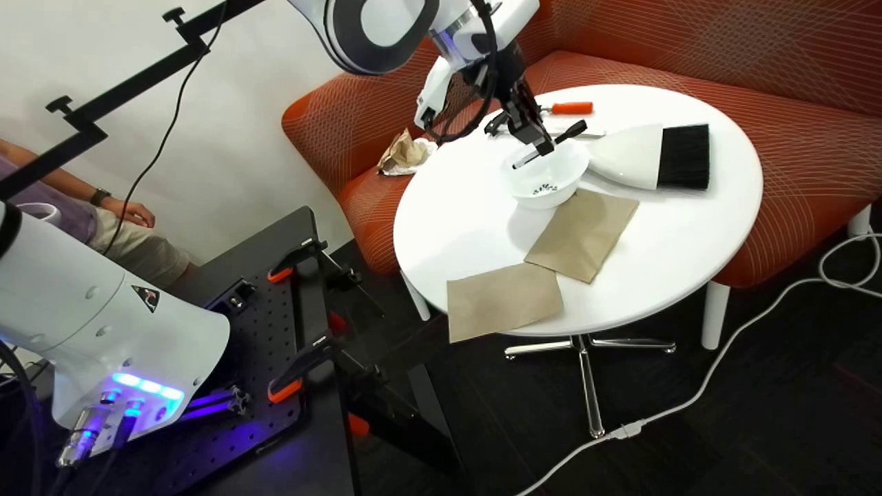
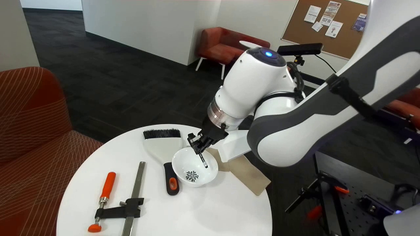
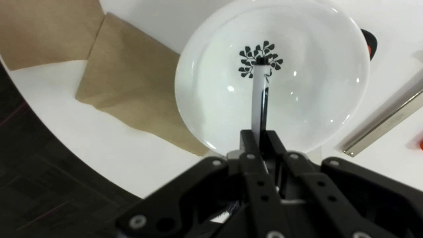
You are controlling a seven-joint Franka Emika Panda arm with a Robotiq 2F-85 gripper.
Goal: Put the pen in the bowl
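My gripper [image 1: 541, 142] is shut on the pen [image 1: 526, 160] above the white bowl [image 1: 544, 200]. In the wrist view the pen [image 3: 258, 92] sticks out between the closed fingertips [image 3: 259, 135], its pale end over the bowl's [image 3: 211, 86] dark printed pattern. In an exterior view the pen [image 2: 203, 160] slants down from the gripper [image 2: 198, 147] over the inside of the bowl [image 2: 179, 167]. A black end in line with the pen shows beyond the fingers in an exterior view. I cannot tell whether the pen touches the bowl. The fingers hide its middle.
A white brush [image 1: 630, 157] with black bristles lies beside the bowl; its black-and-orange handle [image 2: 172, 188] lies close to the rim. A clamp [image 2: 131, 207] with an orange handle lies further off. Brown napkins [image 1: 506, 300] lie on the table [image 1: 689, 262], one overhanging its edge.
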